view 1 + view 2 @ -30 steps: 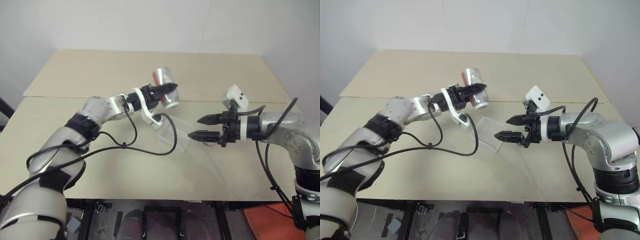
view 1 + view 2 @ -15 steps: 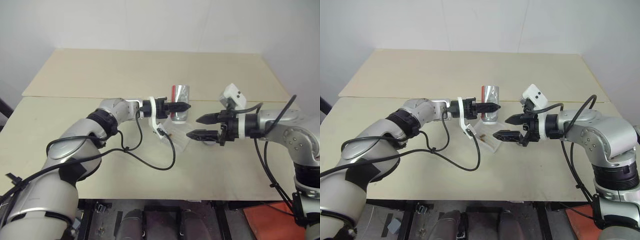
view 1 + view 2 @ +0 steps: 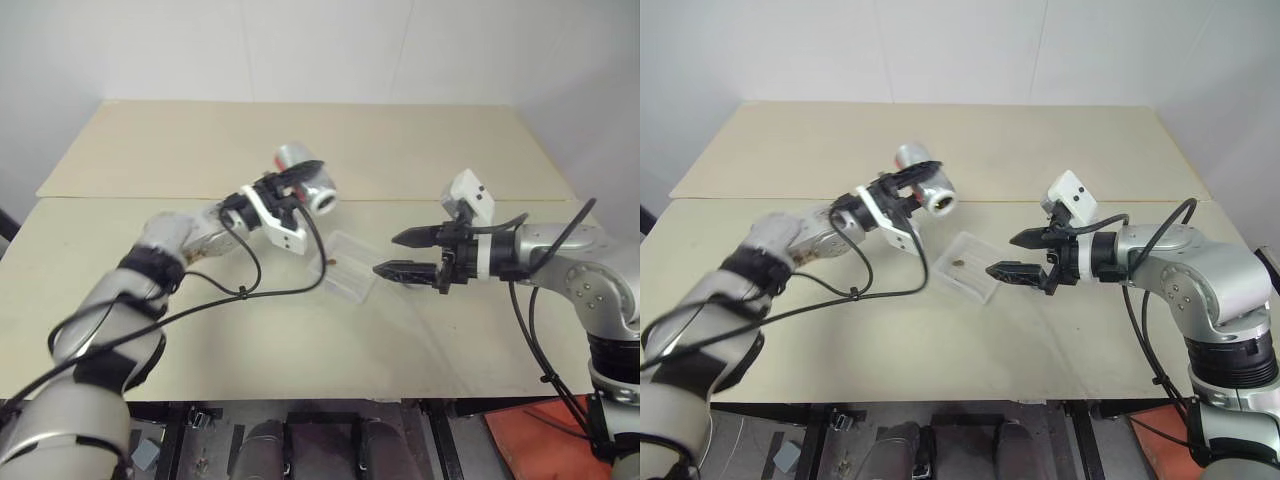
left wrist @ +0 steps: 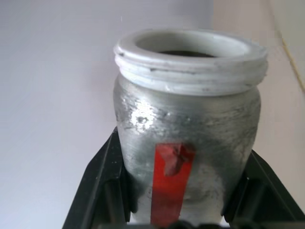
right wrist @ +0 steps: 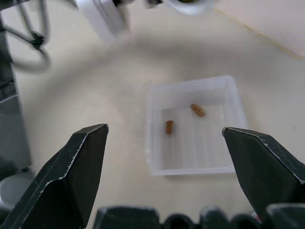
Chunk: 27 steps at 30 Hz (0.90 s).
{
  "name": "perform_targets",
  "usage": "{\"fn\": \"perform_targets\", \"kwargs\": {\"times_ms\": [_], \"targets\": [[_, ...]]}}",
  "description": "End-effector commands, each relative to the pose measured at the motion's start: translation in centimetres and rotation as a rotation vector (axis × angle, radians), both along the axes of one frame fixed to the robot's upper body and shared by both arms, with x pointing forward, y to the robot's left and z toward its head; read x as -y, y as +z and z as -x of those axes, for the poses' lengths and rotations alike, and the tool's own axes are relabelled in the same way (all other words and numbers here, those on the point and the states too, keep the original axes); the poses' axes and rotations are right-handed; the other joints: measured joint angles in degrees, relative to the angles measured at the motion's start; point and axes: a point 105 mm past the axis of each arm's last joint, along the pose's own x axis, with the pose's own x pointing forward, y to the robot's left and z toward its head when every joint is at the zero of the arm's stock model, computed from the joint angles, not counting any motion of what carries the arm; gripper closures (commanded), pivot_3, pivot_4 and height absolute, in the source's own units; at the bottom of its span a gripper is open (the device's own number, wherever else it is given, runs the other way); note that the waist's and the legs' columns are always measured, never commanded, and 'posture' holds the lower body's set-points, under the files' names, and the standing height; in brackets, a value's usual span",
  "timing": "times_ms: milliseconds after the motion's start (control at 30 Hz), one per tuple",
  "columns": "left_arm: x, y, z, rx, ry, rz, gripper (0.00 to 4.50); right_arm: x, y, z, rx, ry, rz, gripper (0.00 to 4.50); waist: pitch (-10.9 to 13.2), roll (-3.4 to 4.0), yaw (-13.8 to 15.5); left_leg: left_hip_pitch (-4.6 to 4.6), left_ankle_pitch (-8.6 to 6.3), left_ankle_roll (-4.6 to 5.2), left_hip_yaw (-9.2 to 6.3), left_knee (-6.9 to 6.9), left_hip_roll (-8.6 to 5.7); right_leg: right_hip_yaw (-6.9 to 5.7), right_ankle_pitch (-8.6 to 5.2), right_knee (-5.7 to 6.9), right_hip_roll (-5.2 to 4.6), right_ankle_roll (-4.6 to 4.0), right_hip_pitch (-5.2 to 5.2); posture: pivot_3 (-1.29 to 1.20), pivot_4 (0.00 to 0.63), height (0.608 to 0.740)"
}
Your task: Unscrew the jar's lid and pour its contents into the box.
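Observation:
My left gripper (image 3: 300, 180) is shut on the jar (image 3: 306, 184), holding it in the air to the left of the box with its open mouth turned toward my right side. The jar (image 4: 188, 119) has a silvery wall, a red stripe (image 4: 170, 183) and a white threaded rim with no cap on it. The lid is on the table under my right gripper, mostly hidden by it. The box (image 3: 355, 286) lies on the table between my arms. Two brown bits of the contents (image 5: 169, 127) lie inside the box (image 5: 190, 155). My right gripper (image 3: 385, 253) hovers open just right of the box, nothing between its fingers (image 5: 71, 181).
The beige table (image 3: 300, 340) has a second board (image 3: 300, 140) butted on behind it, with a seam running across. A black cable (image 3: 250, 290) hangs from my left wrist over the table.
My left arm has swung the jar from its tipped place over the box to the left and up, rolling it. The brown bits now lie in the box. My right gripper has kept still.

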Motion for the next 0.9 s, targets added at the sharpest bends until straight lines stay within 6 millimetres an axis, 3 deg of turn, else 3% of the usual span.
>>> {"fn": "perform_targets", "kwargs": {"times_ms": [33, 133, 233, 433, 733, 900], "targets": [[-1.1, 1.7, 1.3, -0.376, -0.055, 0.362, 2.57, 0.2, 1.9, 0.0, 0.158, 0.001, -0.01, 0.04, 0.0, 0.0, -0.1, 0.0, 0.02, -0.03, -0.03, 0.06, 0.01, -0.01, -0.01, 0.01, -0.02, 0.01, 0.03, 0.0, 0.15, 0.74], [-2.4, 0.6, 2.3, -0.689, -0.063, 0.563, 2.57, 0.3, 2.1, 0.0, 0.202, 0.016, -0.019, 0.04, 0.0, 0.0, -0.1, 0.0, -0.07, 0.12, -0.16, 0.23, -0.02, -0.06, -0.01, 0.02, 0.01, 0.04, 0.16, 0.0, 0.15, 0.74], [-3.6, -0.7, 2.7, -0.858, -0.036, 0.734, 2.57, 0.5, 2.0, -0.2, 0.216, 0.019, -0.009, 0.04, 0.0, 0.0, -0.2, 0.15, -0.24, 0.41, -0.28, 0.39, -0.02, -0.07, -0.01, -0.04, 0.04, 0.07, 0.35, 0.0, 0.15, 0.74], [-5.0, -4.0, 2.3, -0.939, 0.076, 0.846, 2.57, 0.7, 2.2, -0.4, 0.226, 0.016, -0.006, 0.04, 0.0, 0.0, -0.1, 0.76, -0.25, 0.42, -0.29, 0.4, -0.11, -0.04, -0.01, -0.09, 0.11, 0.06, 0.93, 0.0, 0.15, 0.74], [-5.0, -7.2, 1.7, -0.98, 0.118, 0.919, 2.57, 0.9, 1.6, 0.1, 0.22, 0.019, 0.008, 0.04, 0.0, 0.0, 0.2, 0.97, -0.26, 0.42, -0.29, 0.38, -0.11, 0.0, 0.0, -0.13, 0.13, 0.03, 1.1, 0.0, 0.15, 0.74], [-5.3, -8.7, 2.0, -1.018, 0.138, 0.913, 0.89, 0.9, 1.6, 0.3, 0.216, 0.023, 0.008, 0.0, 0.0, 0.01, 0.2, 0.98, -0.26, 0.42, -0.29, 0.38, -0.08, 0.01, 0.0, -0.13, 0.12, 0.03, 1.1, 0.0, 0.15, 0.74]]}}
